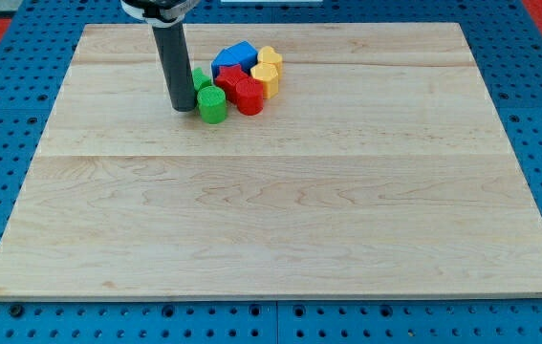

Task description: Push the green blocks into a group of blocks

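My tip (183, 107) rests on the bench (271, 220) at the far side, just left of the cluster, right beside the two green blocks. There is no end effector to open or close here — only the bare rod, so nothing is gripped. The green cylinder (212, 105) stands nearest, just apart from the red cylinder (249, 96) on its right; a second green block (199, 79), shape hard to make out, sits just behind it, half hidden by the rod. Behind them lie two blue blocks (234, 57), another red block (229, 79) and two yellow blocks (268, 70), all packed together. The greens look small, light and rigid — likely to slide easily on smooth wood and to spin if struck off-centre. I judge contact should be square on their left faces, low down
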`<state>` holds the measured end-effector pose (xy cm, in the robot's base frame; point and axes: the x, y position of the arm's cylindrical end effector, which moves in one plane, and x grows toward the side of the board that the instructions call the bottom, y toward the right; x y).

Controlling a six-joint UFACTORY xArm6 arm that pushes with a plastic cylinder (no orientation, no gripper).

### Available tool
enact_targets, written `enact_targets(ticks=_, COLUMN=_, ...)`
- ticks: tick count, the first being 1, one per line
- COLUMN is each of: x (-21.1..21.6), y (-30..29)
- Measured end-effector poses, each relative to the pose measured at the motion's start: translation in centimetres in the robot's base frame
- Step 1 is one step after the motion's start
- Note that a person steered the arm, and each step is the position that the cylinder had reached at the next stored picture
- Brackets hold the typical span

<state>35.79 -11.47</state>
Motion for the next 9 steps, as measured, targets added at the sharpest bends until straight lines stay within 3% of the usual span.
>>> enact_targets(ticks=2, x=-0.3, y=-3.5)
enact_targets(ticks=4, x=-1.2, y=-0.8)
enact_targets(ticks=5, x=-0.9, y=-2.5)
enact_targets(ticks=6, x=4.5, y=-3.7)
enact_targets(ticks=9, x=4.3, y=2.9)
